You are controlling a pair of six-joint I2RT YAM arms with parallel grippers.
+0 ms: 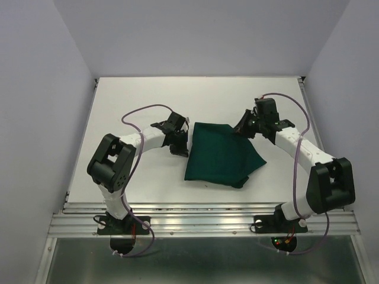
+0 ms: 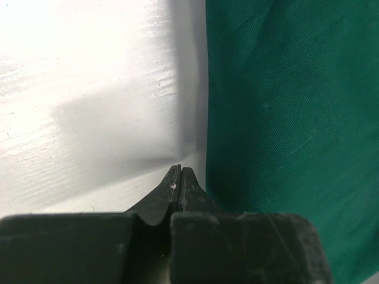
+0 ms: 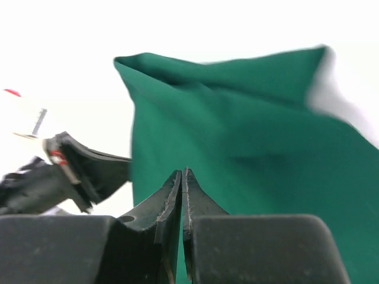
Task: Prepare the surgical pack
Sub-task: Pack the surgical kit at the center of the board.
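The surgical pack shows here as a dark green cloth drape (image 1: 220, 155), folded flat in the middle of the white table. My left gripper (image 1: 183, 150) rests at the drape's left edge, shut and empty. In the left wrist view its tips (image 2: 180, 168) touch each other just left of the cloth's edge (image 2: 290, 118). My right gripper (image 1: 241, 130) hovers at the drape's far right corner. Its fingers (image 3: 182, 171) stand pressed together but for a hairline slit, and no cloth shows between them; the drape (image 3: 237, 130) lies beyond. The left gripper (image 3: 89, 171) appears at the left of that view.
Bare white table (image 1: 148, 100) surrounds the drape. Pale enclosure walls stand at the left, right and back. An aluminium rail (image 1: 207, 219) runs along the near edge, where both arm bases are bolted.
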